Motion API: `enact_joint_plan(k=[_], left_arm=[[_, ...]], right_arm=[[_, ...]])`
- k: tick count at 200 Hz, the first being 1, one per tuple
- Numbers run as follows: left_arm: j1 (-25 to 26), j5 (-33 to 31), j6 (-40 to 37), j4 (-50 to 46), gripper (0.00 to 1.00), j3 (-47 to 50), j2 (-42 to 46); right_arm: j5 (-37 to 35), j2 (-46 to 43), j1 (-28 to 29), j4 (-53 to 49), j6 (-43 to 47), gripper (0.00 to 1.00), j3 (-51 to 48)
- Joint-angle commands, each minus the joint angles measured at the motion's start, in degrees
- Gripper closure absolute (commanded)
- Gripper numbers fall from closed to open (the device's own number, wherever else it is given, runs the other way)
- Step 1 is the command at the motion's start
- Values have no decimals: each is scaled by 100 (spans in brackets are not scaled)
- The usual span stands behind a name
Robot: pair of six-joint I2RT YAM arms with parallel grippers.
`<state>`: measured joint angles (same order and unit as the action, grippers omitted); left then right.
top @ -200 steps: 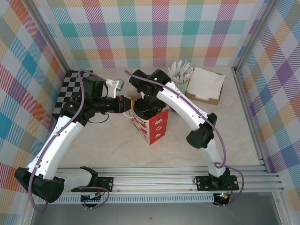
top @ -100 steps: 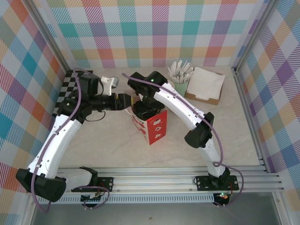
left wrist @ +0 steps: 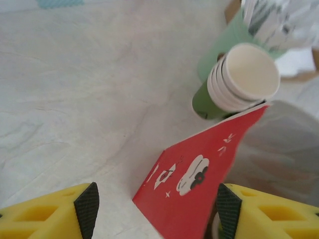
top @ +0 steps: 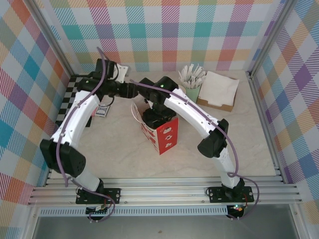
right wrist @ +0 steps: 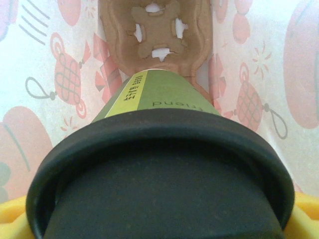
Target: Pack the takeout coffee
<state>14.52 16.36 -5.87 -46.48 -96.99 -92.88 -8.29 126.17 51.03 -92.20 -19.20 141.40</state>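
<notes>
Pastel plaid walls enclose a pale, marbled table [top: 239, 144]. At its centre stands a red-and-white paper bag [top: 162, 135], open at the top. The right arm arches over from 5 o'clock, and the right gripper [top: 151, 115] reaches down into the bag's mouth.

From the right wrist, the takeout coffee [right wrist: 159, 174], a dark-green cup under a round black lid, is inside the bag. Its lid faces the camera and its base meets a brown cardboard cup carrier [right wrist: 159, 35] at the bag's bottom. The yellow fingers [right wrist: 10, 216] press against the lid on either side, clamped on the cup.

The left gripper [top: 133, 91] hangs at 11 o'clock from the bag, near its top edge. Its jaws stand apart and hold nothing. From the left wrist, the bag's red side shows below. A stack of green cups with cream rims [left wrist: 239, 84] stands just behind it, and a pale mint cup of white wrapped sticks [top: 192, 82] is beyond that.

At 2 o'clock from the bag sits a cardboard tray [top: 219, 105] of white napkins. At 9 o'clock lies a black-and-white checkered mat [top: 67, 107].
</notes>
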Motion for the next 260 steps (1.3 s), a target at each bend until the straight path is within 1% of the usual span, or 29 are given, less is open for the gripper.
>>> enact_joint_plan(k=[1,30,49,67,82,105,112,127,160,165,180,193,214,238,260], left_arm=[[-11,727,-1088,-129,33,-389,-112],[-11,1414,-1557,-542,32,-722,-552],[-11,1584,-1737,-841,31,-940,-798],[-25,1572,-1747,-803,22,-1013,-850],[-48,1660,-1756,-732,22,-1054,-816],[-82,2124,-1974,-737,24,-1051,-749],[-77,2112,-2025,-735,24,-1029,-778],[0,1733,-2094,-824,26,-1073,-905],[68,1539,-2405,-1091,31,-1183,-1091],[77,1493,-2437,-1091,33,-1182,-1085],[77,1395,-2514,-1093,44,-1173,-1064],[77,1349,-2524,-1066,55,-1175,-1041],[77,1404,-2546,-1073,70,-1180,-1022],[77,1542,-2559,-1061,82,-1173,-1004],[85,1623,-2568,-1051,91,-1146,-995]], right_arm=[[97,-304,31,-189,30,40,-42],[104,-310,33,-179,44,40,-55],[126,-303,32,-184,58,40,-53],[143,-310,33,-197,55,40,-54],[129,-312,30,-215,55,40,-53],[112,-331,30,-219,53,40,-54],[110,-334,32,-219,49,40,-53],[135,-324,34,-224,53,40,-56],[98,-308,32,-354,-2,40,-55],[100,-297,30,-372,-12,40,-54],[125,-265,30,-483,-15,40,-52],[100,-236,30,-588,-37,40,-55],[111,-152,30,-783,-105,41,9],[177,-51,22,-979,-188,40,89],[215,6,5,-1003,-257,40,35]])
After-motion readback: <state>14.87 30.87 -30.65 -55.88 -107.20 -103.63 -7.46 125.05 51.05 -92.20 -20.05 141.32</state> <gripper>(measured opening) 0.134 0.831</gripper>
